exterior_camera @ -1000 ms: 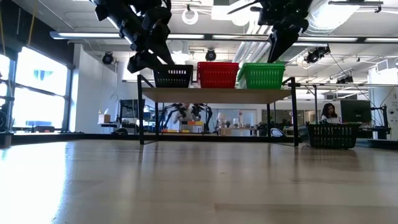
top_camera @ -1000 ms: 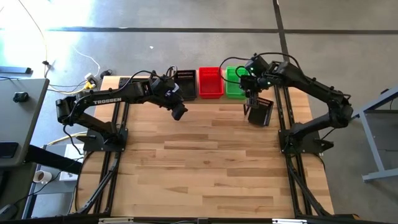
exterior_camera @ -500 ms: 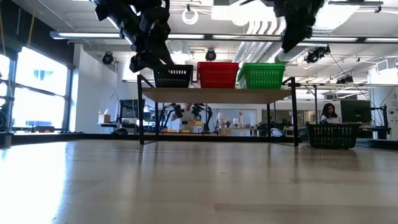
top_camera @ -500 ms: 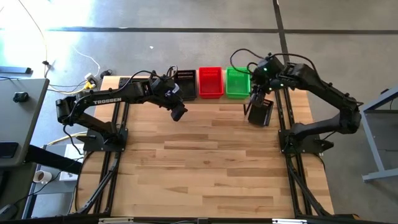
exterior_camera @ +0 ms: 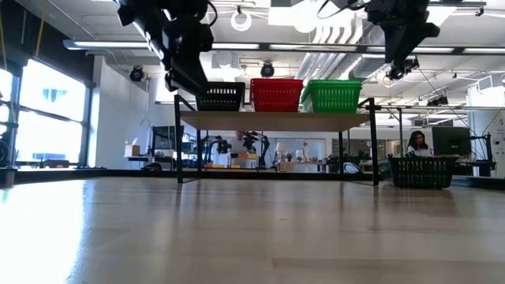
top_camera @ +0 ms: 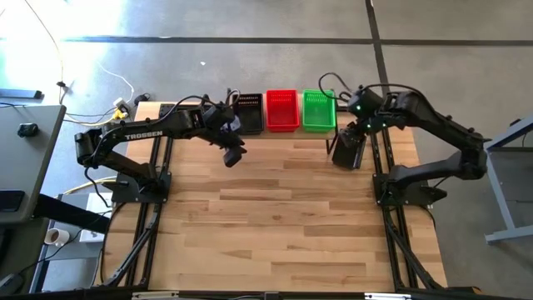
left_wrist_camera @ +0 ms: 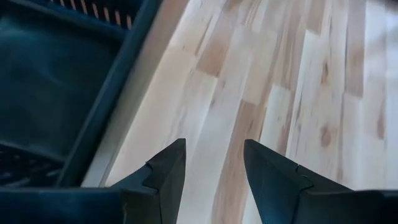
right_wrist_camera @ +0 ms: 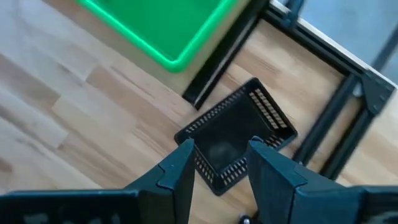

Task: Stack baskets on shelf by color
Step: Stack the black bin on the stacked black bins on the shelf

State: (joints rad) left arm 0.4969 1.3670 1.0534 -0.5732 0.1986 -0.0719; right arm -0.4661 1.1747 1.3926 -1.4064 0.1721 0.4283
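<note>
On the shelf (exterior_camera: 276, 121) at the table's far edge stand a black basket (top_camera: 247, 112), a red basket (top_camera: 281, 110) and a green basket (top_camera: 318, 110), side by side. Another black basket (right_wrist_camera: 239, 140) sits open side up on the table to the right of the shelf, also seen in the low view (exterior_camera: 422, 172). My right gripper (right_wrist_camera: 219, 163) hangs open above it, touching nothing. My left gripper (left_wrist_camera: 214, 168) is open in the air in front of the shelf's black basket (left_wrist_camera: 56, 93), over the bare table.
Black frame rails (right_wrist_camera: 339, 124) run along the table's right side, close to the loose black basket. The wide wooden tabletop (top_camera: 275, 225) stretches toward the near edge. A person (exterior_camera: 416, 144) sits in the room beyond the table.
My right gripper has moved from above the green basket toward the table's right edge, rising slightly and rolling its wrist, and now hangs over the loose black basket. My left gripper has rolled about its own axis while staying in place. The baskets have not moved.
</note>
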